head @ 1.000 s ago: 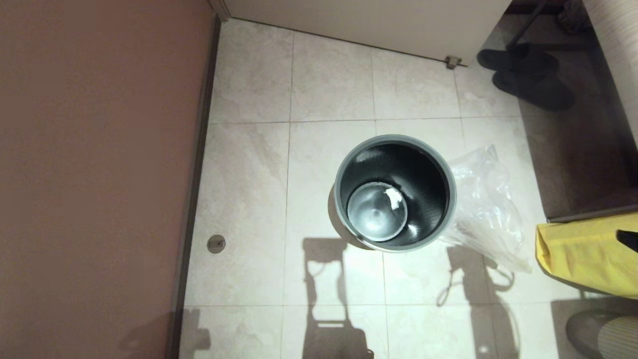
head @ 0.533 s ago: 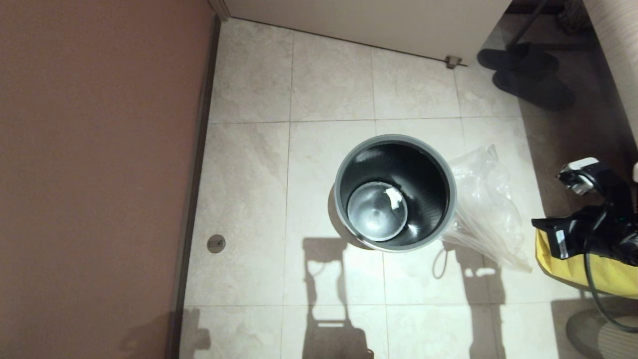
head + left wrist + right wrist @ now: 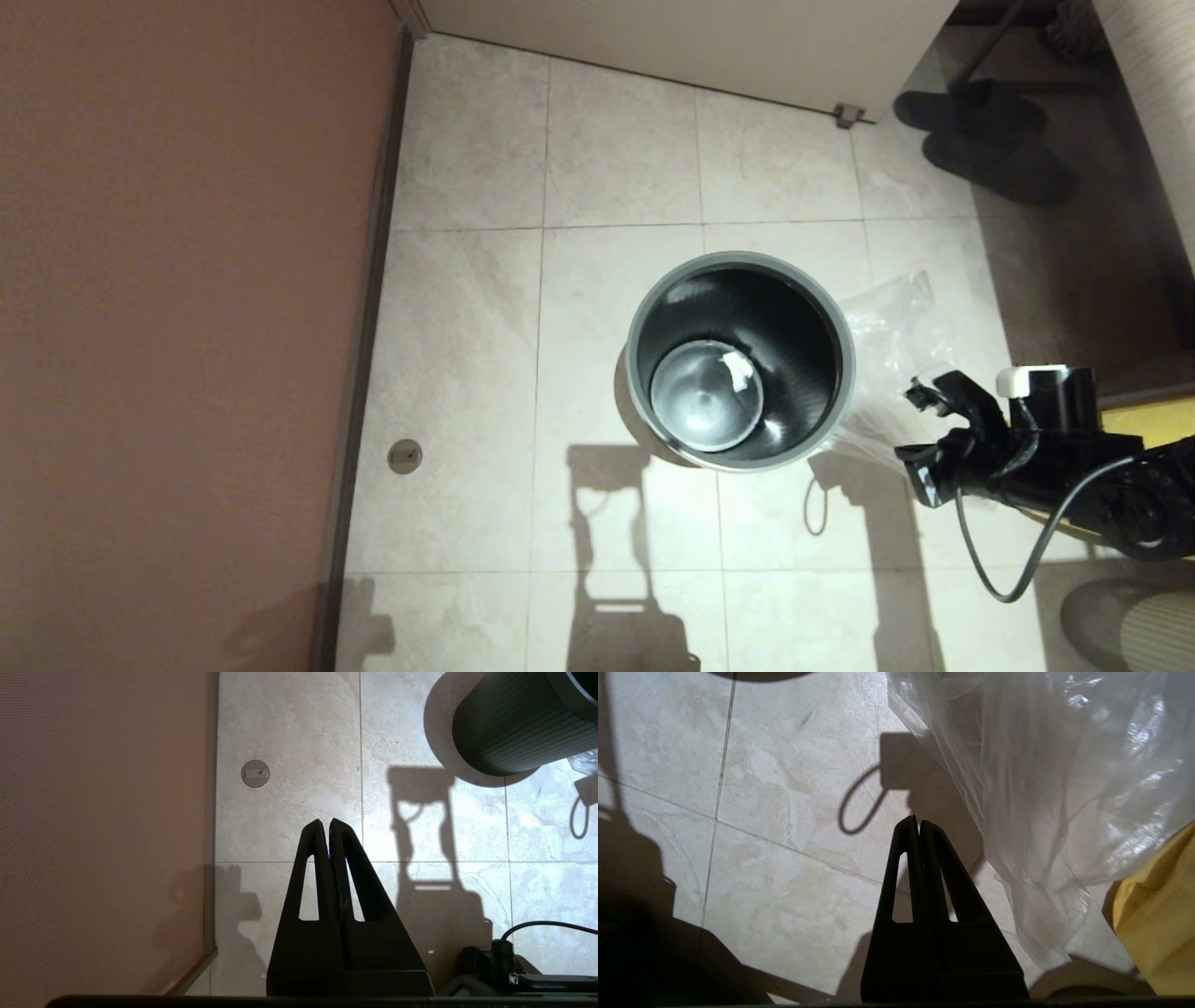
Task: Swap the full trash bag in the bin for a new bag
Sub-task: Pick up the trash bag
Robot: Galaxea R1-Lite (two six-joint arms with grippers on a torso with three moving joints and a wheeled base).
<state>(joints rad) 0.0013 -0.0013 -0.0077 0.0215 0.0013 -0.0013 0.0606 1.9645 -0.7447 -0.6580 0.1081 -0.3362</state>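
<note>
The bin (image 3: 637, 373) stands upright on the tiled floor with no liner in it, and a white scrap (image 3: 738, 371) lies on its shiny bottom. The left wrist view catches its ribbed dark outside (image 3: 518, 723). The new bag (image 3: 887, 341) lies crumpled and transparent on the floor against the bin's right side. My right gripper (image 3: 921, 474) hangs shut and empty above the floor at the bag's near end; its tips (image 3: 916, 821) are just beside the plastic (image 3: 1045, 788) and not touching it. My left gripper (image 3: 325, 822) is shut, empty and parked high near the brown wall.
A brown wall (image 3: 187, 327) runs along the left, with a round floor fitting (image 3: 404, 456) near it. The opaque yellow bag (image 3: 1148, 415) lies at the right behind my right arm. Dark slippers (image 3: 990, 140) sit at the far right, beyond a white door (image 3: 700, 37).
My right arm has come in from the right edge and swung left and down to the clear bag's near end, now covering most of the yellow bag. The bin and clear bag stayed put.
</note>
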